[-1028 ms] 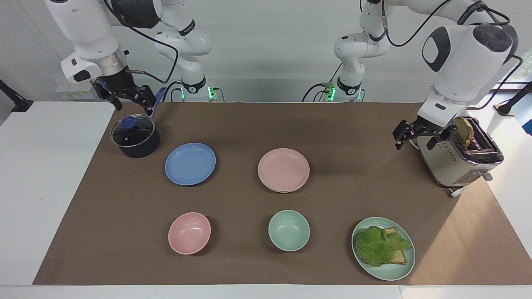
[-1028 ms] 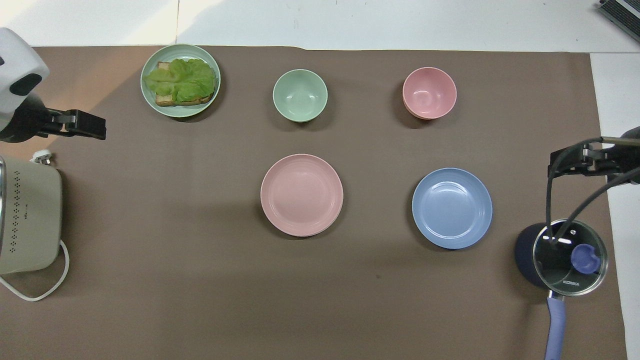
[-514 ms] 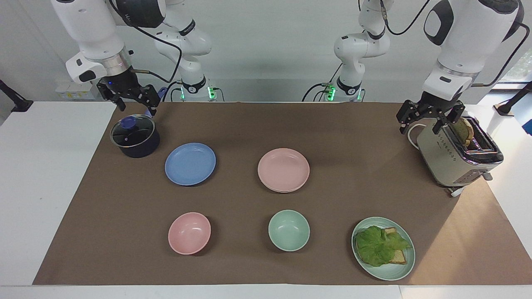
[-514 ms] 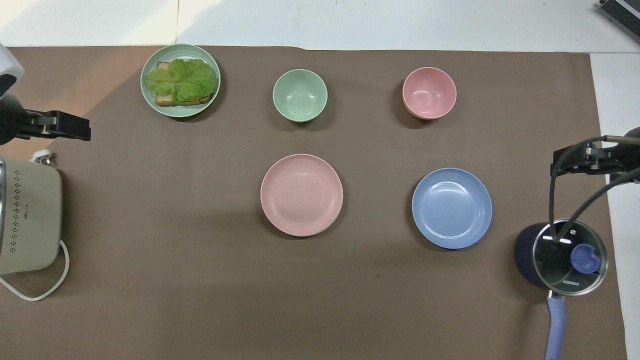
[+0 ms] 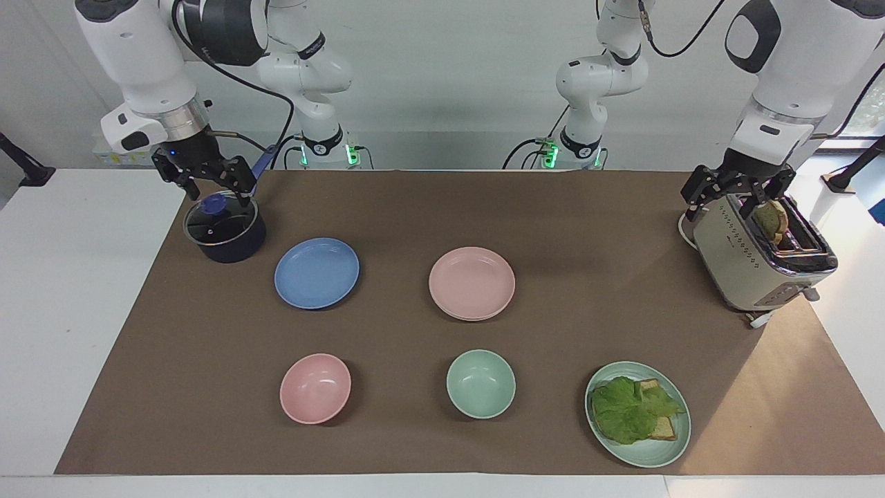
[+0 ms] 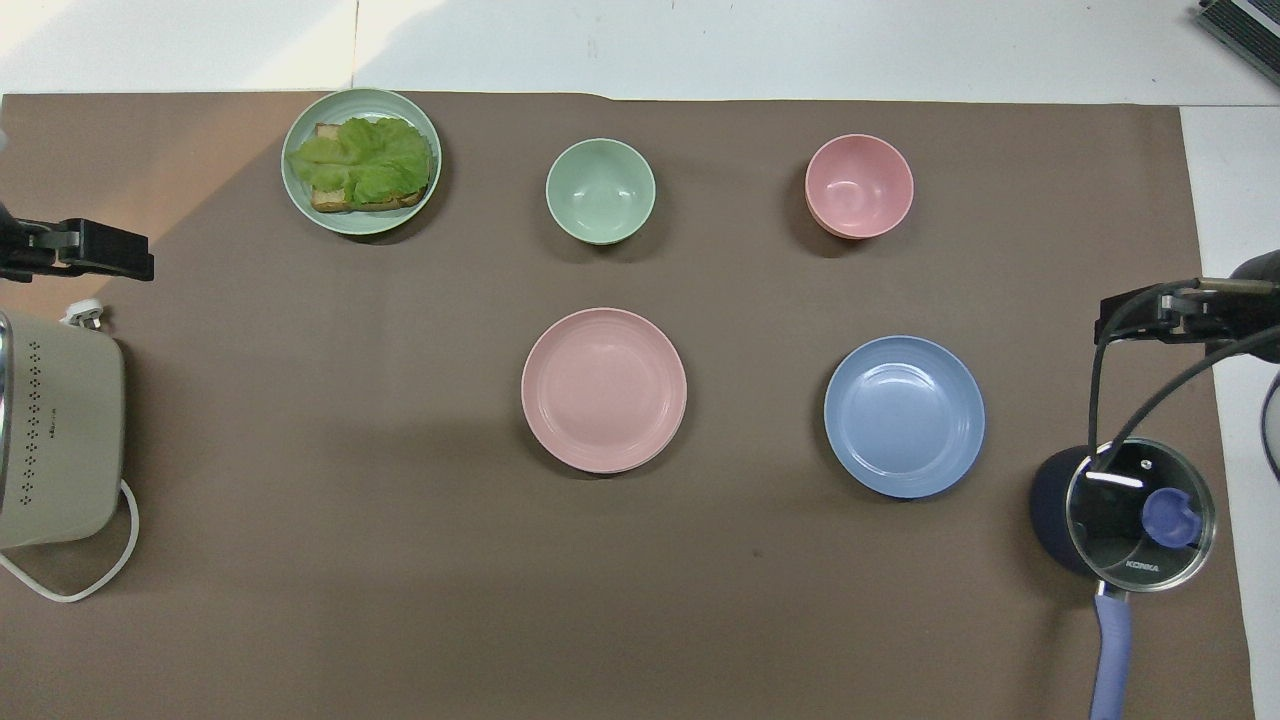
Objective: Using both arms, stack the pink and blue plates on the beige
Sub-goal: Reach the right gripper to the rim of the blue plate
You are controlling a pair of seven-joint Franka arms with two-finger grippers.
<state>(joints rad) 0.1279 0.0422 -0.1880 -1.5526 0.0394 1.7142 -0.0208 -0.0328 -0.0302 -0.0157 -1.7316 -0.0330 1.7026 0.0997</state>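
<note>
The pink plate (image 5: 471, 282) (image 6: 603, 388) lies mid-table, with a thin second rim showing under its edge. I cannot tell whether that rim is the beige plate, which shows nowhere else. The blue plate (image 5: 317, 272) (image 6: 904, 415) lies flat beside the pink one, toward the right arm's end. My right gripper (image 5: 216, 192) (image 6: 1150, 315) hangs open and holding nothing high above the table, beyond the lidded pot. My left gripper (image 5: 734, 200) (image 6: 90, 250) hangs open and holding nothing over the toaster's edge. Neither gripper touches a plate.
A dark pot with glass lid (image 5: 225, 232) stands beside the blue plate, and a toaster holding bread (image 5: 760, 256) is at the left arm's end. Farther from the robots sit a pink bowl (image 5: 314, 387), a mint bowl (image 5: 480, 383) and a mint plate with sandwich and lettuce (image 5: 637, 413).
The left gripper has risen and drawn back over the toaster. The right gripper has sunk slightly, beyond the pot. No plate has moved.
</note>
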